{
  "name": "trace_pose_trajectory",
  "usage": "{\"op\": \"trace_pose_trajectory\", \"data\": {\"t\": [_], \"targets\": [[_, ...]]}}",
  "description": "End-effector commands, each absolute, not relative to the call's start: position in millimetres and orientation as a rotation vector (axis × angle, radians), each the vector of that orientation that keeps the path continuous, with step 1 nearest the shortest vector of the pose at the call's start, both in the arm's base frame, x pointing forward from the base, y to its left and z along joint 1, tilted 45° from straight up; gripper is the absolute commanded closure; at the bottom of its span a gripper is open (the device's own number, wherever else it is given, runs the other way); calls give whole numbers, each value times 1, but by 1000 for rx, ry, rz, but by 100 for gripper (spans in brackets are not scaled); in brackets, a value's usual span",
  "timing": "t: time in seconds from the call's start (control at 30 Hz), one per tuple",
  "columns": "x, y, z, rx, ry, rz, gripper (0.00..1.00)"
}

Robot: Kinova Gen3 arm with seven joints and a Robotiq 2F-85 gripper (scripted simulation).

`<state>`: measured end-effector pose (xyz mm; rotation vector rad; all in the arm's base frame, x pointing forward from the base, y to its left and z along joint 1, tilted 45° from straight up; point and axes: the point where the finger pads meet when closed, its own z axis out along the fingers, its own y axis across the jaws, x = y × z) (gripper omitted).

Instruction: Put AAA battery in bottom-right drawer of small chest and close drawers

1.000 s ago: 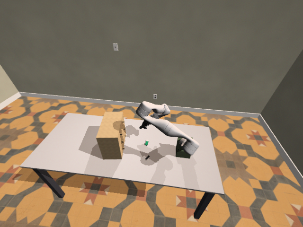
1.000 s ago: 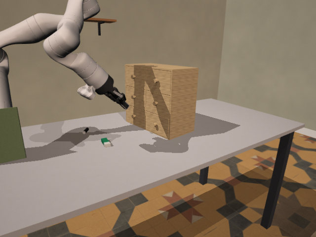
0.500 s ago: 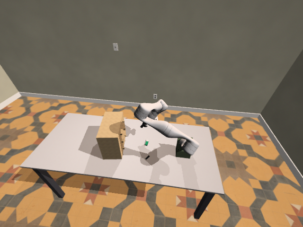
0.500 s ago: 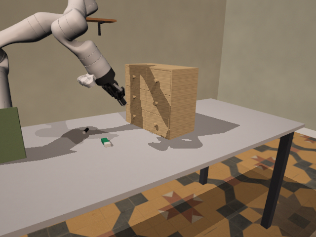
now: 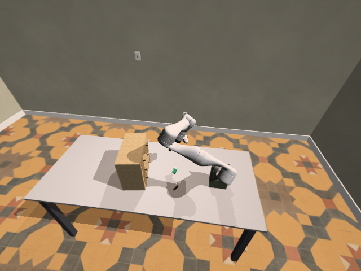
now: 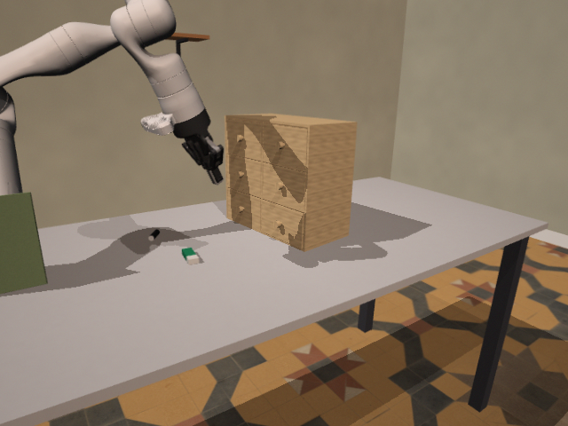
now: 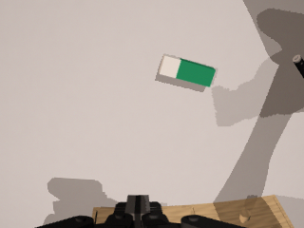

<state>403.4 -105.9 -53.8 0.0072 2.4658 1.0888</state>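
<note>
On the table, the chest (image 5: 128,175) (image 6: 330,183) (image 7: 176,216) hides its drawers' contents

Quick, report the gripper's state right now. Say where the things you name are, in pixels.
Gripper (image 6: 216,177) (image 7: 139,208): closed, nothing between the fingers, above the table and in front of the chest (image 5: 131,175) (image 6: 330,183) (image 7: 176,216).

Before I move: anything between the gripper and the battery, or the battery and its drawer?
Nothing visible between the gripper and the battery. Beyond that, the bottom right drawer isn't open to receive it; its own front blocks entry. The eraser sits off to the side.
</note>
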Motion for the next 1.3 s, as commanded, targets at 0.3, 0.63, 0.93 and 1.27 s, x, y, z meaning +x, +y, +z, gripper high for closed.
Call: {"op": "trace_pose_trajectory", "data": {"t": [0.3,0.63,0.93,1.27], "targets": [[398,-115,-44,-85,2584,1116,100],[392,-122,-39,-143,2670,1139,100],[387,-128,-34,-202,2753,1160,100],[383,-133,-31,-243,2808,1173,100]]}}
